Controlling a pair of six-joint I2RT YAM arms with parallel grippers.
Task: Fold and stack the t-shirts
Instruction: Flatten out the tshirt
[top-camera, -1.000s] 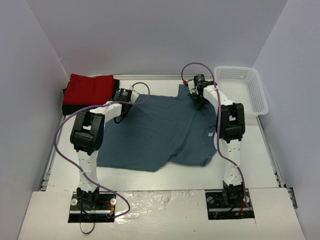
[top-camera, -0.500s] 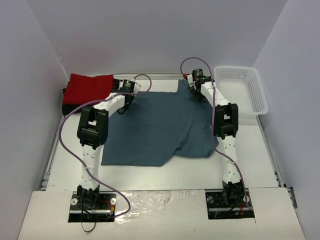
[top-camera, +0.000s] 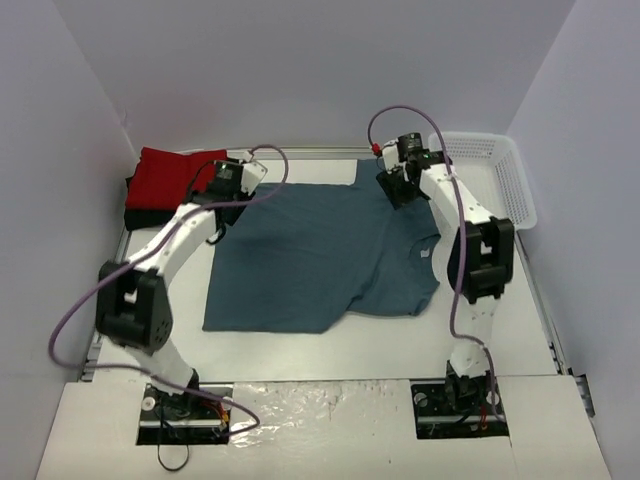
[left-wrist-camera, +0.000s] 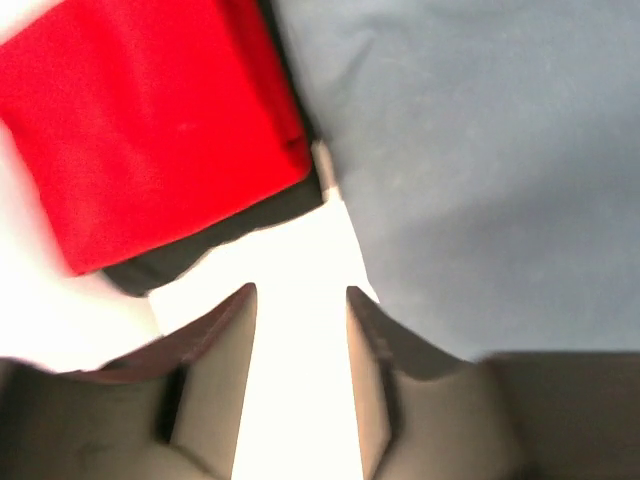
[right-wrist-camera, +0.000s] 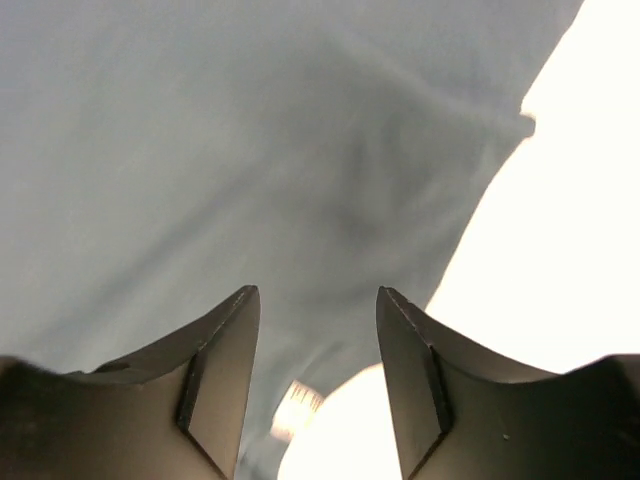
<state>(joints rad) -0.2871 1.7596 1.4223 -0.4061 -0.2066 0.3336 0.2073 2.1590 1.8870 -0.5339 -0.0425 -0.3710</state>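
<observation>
Left gripper (left-wrist-camera: 300, 295) hangs with jaws parted, nothing between them but bare table (left-wrist-camera: 300, 250), just off the far-left corner of the teal t-shirt (top-camera: 320, 250). Right gripper (right-wrist-camera: 315, 295), parted and empty too, hovers over that shirt's far-right corner. The red t-shirt (top-camera: 175, 175) sits folded atop the black t-shirt (left-wrist-camera: 150, 268) at far left, so two look done. The teal one lies spread mid-table, with folding and stacking to come.
</observation>
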